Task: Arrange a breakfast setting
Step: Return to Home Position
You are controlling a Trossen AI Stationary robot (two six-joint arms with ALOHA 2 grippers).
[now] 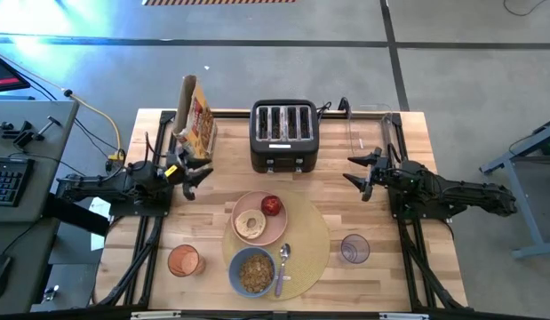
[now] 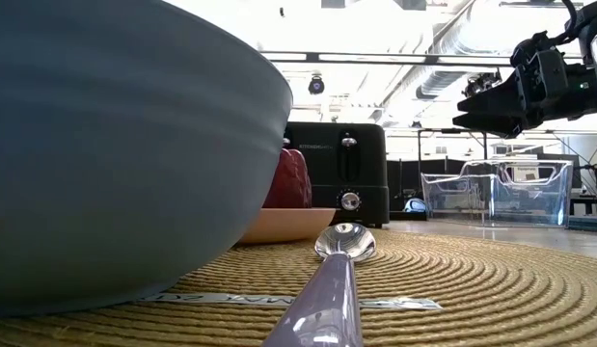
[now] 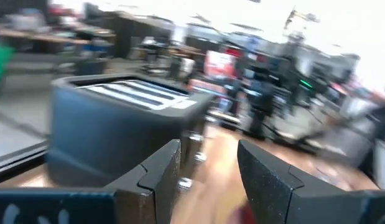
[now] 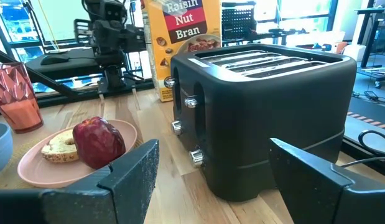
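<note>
Wood surface [image 1: 203,227], left to right: the left pincer [image 1: 193,175], fingers apart, hangs by the cereal box [image 1: 196,116]; the orange cup [image 1: 183,260] stands just left of the tan placemat [image 1: 314,240]. The mat carries the blue bowl [image 1: 232,267], the spoon [image 1: 282,265] beside it, and the pink plate [image 1: 248,201] with bagel [image 1: 250,224] and red apple [image 1: 272,205]. The purplish glass [image 1: 354,248] stands just right of it; the right pincer [image 1: 354,171], fingers apart, hangs beside the toaster [image 1: 284,133].

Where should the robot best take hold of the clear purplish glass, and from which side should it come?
Grip the clear purplish glass across its round wall, coming level from the right with the right pincer. It stands upright on the wooden table, apart from the round tan placemat, so its sides seem free to close on.
</note>
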